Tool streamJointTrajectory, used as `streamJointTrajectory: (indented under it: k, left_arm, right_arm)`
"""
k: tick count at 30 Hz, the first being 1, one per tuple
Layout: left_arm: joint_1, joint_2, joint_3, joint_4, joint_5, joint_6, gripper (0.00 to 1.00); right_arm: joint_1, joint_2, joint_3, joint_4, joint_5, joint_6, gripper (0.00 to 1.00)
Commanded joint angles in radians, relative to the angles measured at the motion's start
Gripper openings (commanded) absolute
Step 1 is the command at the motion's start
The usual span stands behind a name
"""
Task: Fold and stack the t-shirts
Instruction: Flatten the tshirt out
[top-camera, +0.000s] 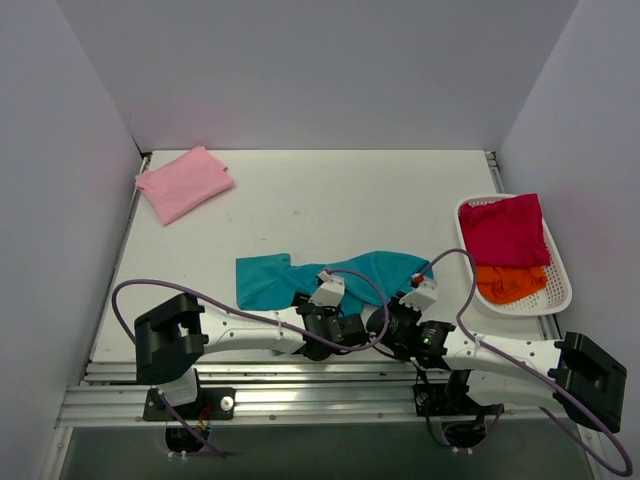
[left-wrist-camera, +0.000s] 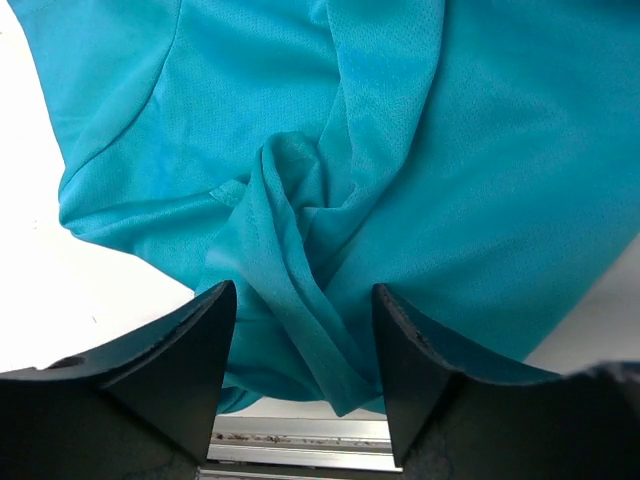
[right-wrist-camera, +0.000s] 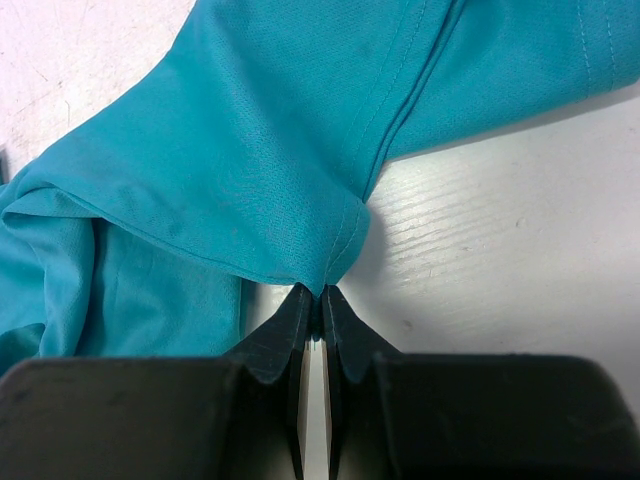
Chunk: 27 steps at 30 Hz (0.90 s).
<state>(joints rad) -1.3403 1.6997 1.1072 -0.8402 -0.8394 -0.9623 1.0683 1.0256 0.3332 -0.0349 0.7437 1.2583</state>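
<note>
The teal t-shirt (top-camera: 285, 277) lies crumpled near the table's front edge. My left gripper (top-camera: 331, 287) hangs over its near hem. In the left wrist view its jaws stand apart on either side of a raised fold of the teal t-shirt (left-wrist-camera: 300, 240), and the left gripper (left-wrist-camera: 305, 312) is open. My right gripper (top-camera: 421, 293) is at the shirt's right end. It is shut on a pinched seam of the teal t-shirt (right-wrist-camera: 250, 150), held right at the tips of the right gripper (right-wrist-camera: 318, 294). A folded light pink t-shirt (top-camera: 185, 183) lies at the far left.
A white basket (top-camera: 566, 287) at the right edge holds a magenta t-shirt (top-camera: 503, 230) on top of an orange t-shirt (top-camera: 510, 283). The metal rail (left-wrist-camera: 300, 450) of the table's front edge runs just below the left fingers. Grey walls enclose the table.
</note>
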Motion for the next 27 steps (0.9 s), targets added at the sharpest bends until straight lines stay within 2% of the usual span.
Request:
streamJointTrajectory:
  k: [1, 5, 7, 8, 13, 17, 23, 27]
  left_arm:
    - [0.009, -0.028, 0.0, 0.03, -0.001, -0.006, 0.65]
    - [0.01, -0.041, 0.002, 0.027, -0.003, -0.009, 0.24]
    - [0.012, -0.043, 0.005, 0.02, -0.004, -0.01, 0.12]
    - [0.012, -0.044, 0.006, 0.013, -0.004, -0.013, 0.03]
    - [0.007, -0.078, 0.039, -0.078, -0.016, -0.035, 0.02]
    - [-0.008, -0.219, 0.098, -0.226, -0.11, -0.056, 0.02]
    - [-0.014, -0.465, 0.21, -0.465, -0.208, -0.03, 0.02]
    - [-0.019, -0.548, 0.382, -0.594, -0.282, 0.046, 0.02]
  right_arm:
    - [0.005, 0.007, 0.001, -0.01, 0.042, 0.006, 0.0]
    - [0.007, 0.017, 0.001, -0.007, 0.04, 0.006, 0.0]
    - [0.007, 0.024, 0.006, -0.007, 0.043, 0.007, 0.0]
    - [0.007, 0.025, 0.007, -0.008, 0.045, 0.004, 0.0]
    - [0.007, 0.024, 0.015, -0.016, 0.052, 0.001, 0.0]
    - [0.019, 0.008, 0.084, -0.034, 0.057, -0.091, 0.0]
    - [0.087, -0.067, 0.357, -0.198, 0.178, -0.25, 0.0]
    - [0.114, -0.119, 0.564, -0.267, 0.204, -0.419, 0.0]
